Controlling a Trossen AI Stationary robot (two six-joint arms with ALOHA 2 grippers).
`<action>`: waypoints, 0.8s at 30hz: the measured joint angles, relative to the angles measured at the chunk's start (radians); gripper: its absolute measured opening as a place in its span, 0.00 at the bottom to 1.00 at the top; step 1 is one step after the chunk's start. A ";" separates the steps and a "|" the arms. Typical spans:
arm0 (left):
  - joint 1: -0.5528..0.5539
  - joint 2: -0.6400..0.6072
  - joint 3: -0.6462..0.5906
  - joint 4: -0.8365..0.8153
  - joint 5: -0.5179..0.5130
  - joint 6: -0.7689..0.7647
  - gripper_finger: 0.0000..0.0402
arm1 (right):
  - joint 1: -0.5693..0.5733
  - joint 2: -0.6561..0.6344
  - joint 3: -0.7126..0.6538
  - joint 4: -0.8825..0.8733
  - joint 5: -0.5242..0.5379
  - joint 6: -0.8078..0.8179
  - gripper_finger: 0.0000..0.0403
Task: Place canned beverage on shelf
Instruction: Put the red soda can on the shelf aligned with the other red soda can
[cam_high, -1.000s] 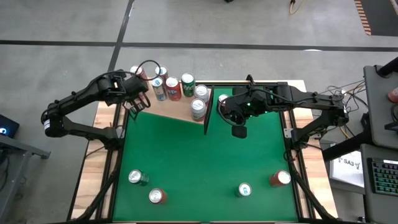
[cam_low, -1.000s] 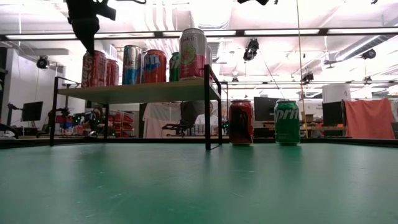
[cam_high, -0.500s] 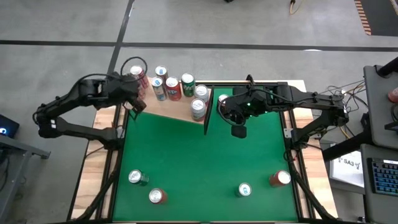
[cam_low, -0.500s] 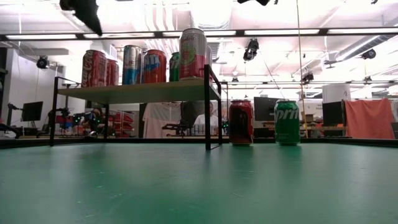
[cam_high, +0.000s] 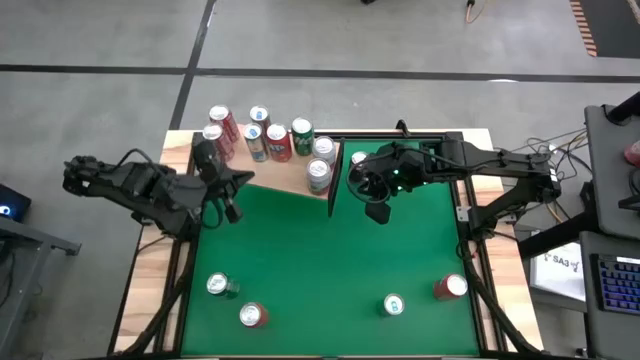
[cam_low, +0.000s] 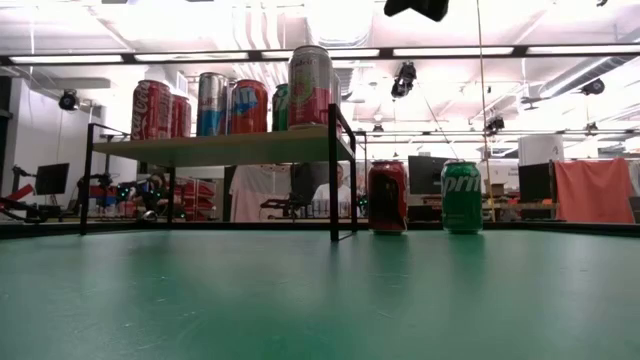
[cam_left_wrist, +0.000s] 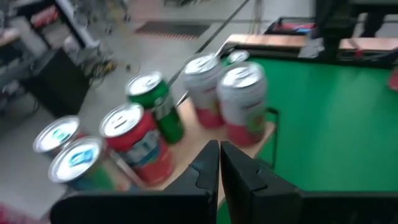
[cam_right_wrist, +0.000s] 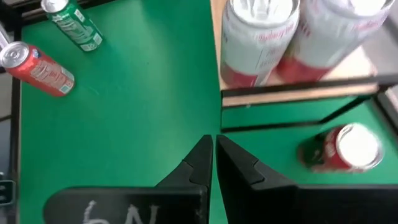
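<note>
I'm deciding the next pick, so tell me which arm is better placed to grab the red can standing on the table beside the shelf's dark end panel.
Right. The right gripper, fingers shut and empty, hovers just beside the red can next to the shelf. The left gripper sits on the shelf's far side from that can.

We look across into a wide workshop hall under a bright white ceiling (cam_low: 300, 20) crossed by long strip lights (cam_low: 480, 51) and ducts. At about three o'clock an orange cloth (cam_low: 596, 190) hangs over a stand, with dark monitors (cam_low: 432, 172) beside it; at nine o'clock sits another dark screen (cam_low: 50, 178). From above, we see a grey concrete floor (cam_high: 350, 35) with a dark seam, and at three o'clock a desk carrying a keyboard (cam_high: 615, 290).
</note>
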 joint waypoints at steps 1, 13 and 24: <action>-0.025 0.002 -0.008 0.025 -0.015 0.010 0.00 | 0.002 0.000 -0.008 0.000 -0.001 0.029 0.03; -0.114 0.015 -0.026 0.173 -0.025 0.185 0.00 | 0.143 0.027 -0.047 -0.015 0.000 0.331 0.03; -0.114 0.055 0.018 0.200 -0.025 0.242 0.00 | 0.323 0.056 -0.047 -0.117 -0.002 0.648 0.03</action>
